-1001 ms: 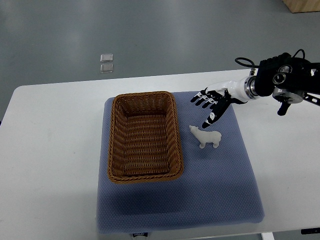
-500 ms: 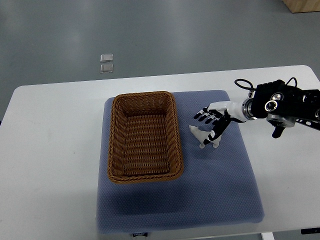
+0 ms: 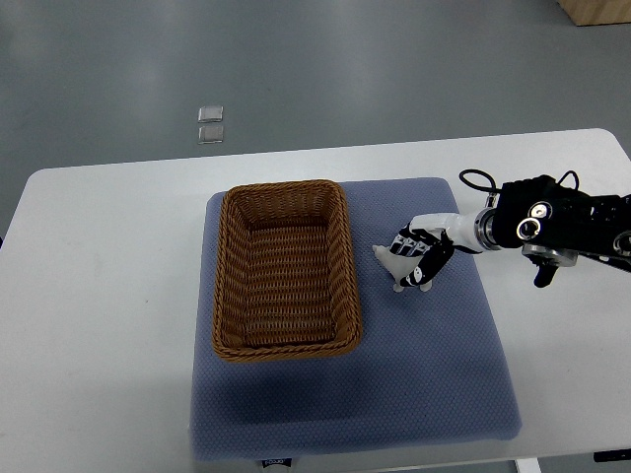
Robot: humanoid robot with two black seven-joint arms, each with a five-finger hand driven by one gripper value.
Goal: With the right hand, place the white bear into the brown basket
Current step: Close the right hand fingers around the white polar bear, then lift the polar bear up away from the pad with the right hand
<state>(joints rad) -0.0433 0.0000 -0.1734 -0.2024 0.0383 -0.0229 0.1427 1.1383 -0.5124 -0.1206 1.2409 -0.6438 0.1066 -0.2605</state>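
Wicker basket (image 3: pixel 284 271): brown, empty, on blue mat (image 3: pixel 414 394), left of the bear.
Bear position: white bear (image 3: pixel 396 266) stands on the mat just beside the basket's right wall.
Right hand (image 3: pixel 418 258): fingers curling round the bear's back; grip looks partial.
Advice: close firmly on the body before lifting, clear the rim.
Change: hand dropped from above onto the bear.
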